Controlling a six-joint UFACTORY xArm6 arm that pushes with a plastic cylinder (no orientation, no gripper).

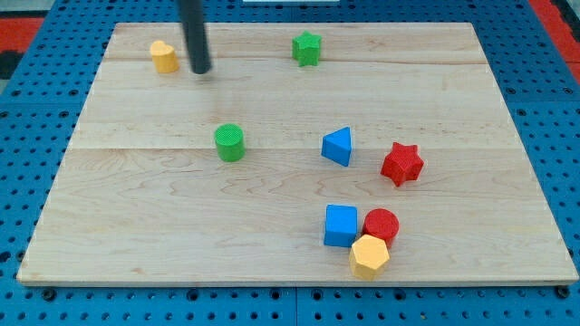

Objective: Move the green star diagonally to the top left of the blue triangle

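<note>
No fingers on this rig, so nothing's gripped; my tip (201,69) has the green star (307,48) out around 3 o'clock, blue triangle (337,146) way down at 4.

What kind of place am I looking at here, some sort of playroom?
More likely a robot test bench: a wooden board lies on a blue pegboard, small coloured blocks like the green star are scattered about, and my tip rests beside a yellow block.
</note>
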